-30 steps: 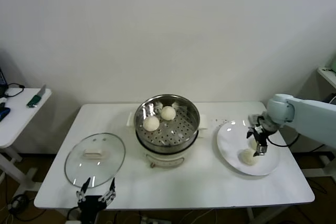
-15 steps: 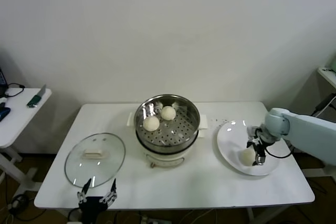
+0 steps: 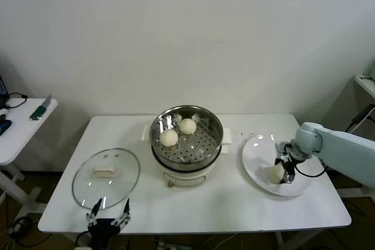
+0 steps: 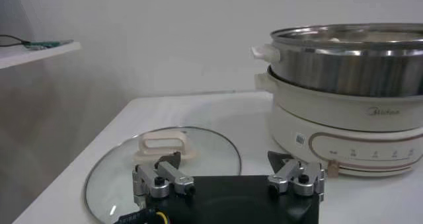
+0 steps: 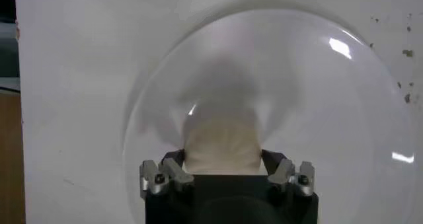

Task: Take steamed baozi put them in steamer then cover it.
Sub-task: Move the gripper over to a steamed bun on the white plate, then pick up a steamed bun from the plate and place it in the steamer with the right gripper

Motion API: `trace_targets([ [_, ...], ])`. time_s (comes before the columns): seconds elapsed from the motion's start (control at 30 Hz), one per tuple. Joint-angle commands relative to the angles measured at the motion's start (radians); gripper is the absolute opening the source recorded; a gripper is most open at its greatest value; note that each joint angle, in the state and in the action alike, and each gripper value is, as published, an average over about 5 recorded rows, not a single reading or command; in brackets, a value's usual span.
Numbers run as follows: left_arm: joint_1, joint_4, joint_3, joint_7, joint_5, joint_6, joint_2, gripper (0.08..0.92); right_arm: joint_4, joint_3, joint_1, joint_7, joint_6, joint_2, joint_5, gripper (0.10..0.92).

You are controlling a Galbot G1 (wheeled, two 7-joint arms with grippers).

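Two steamed baozi (image 3: pixel 169 137) (image 3: pixel 187 126) lie in the steel steamer (image 3: pixel 202 144) at the table's middle. A third baozi (image 3: pixel 274 173) lies on the white plate (image 3: pixel 256 156) at the right. My right gripper (image 3: pixel 286 171) is low over the plate, open, with a baozi (image 5: pixel 221 136) between its jaws (image 5: pixel 222 156), resting on the plate (image 5: pixel 317 100). No fourth baozi shows. The glass cover (image 3: pixel 106 171) lies flat on the table at the left. My left gripper (image 3: pixel 108 221) is open and empty at the front edge, just before the cover (image 4: pixel 165 162). The left wrist view also shows the steamer (image 4: pixel 344 53).
The white cooker base (image 4: pixel 344 133) stands under the steamer, with handles at its sides. A small white side table (image 3: pixel 23 127) with a green-handled tool (image 3: pixel 38 111) stands off to the left. The wall is close behind the table.
My right gripper has come down and a little toward the front of the plate, over a baozi there. The left arm, the cover and the steamer have not moved.
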Motion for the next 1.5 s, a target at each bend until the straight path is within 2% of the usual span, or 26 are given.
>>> trace_targets([
  [0.03,-0.001,0.003,0.001,-0.001,0.001,-0.002,0.001,0.823,0.003,0.020,-0.002,-0.018,0.011,-0.004,0.007,0.767],
  [0.33,0.000,-0.004,0.003,-0.001,0.004,-0.002,-0.003,0.823,0.045,-0.049,0.112,-0.070,0.042,-0.016,0.025,0.719],
  [0.53,0.006,-0.007,0.005,-0.001,0.009,-0.004,-0.003,0.823,0.093,-0.202,0.366,-0.112,0.122,0.014,0.086,0.690],
  [0.73,0.011,-0.012,0.006,-0.002,0.012,-0.006,-0.002,0.823,0.112,-0.371,0.706,-0.155,0.342,0.145,0.154,0.693],
  [0.97,0.009,-0.016,0.006,-0.001,0.014,-0.005,-0.001,0.823,0.191,-0.374,0.943,-0.187,0.566,0.324,0.202,0.696],
  [1.13,0.011,-0.017,0.007,-0.001,0.015,-0.006,-0.002,0.823,0.363,-0.318,0.945,-0.166,0.609,0.406,0.163,0.696],
  [1.23,0.014,-0.019,0.006,-0.001,0.015,-0.007,-0.002,0.823,0.426,-0.300,0.892,-0.132,0.623,0.447,0.091,0.696],
  [1.5,0.023,-0.019,0.002,-0.001,0.016,-0.011,0.001,0.823,0.396,-0.275,0.652,-0.072,0.643,0.545,-0.107,0.696],
])
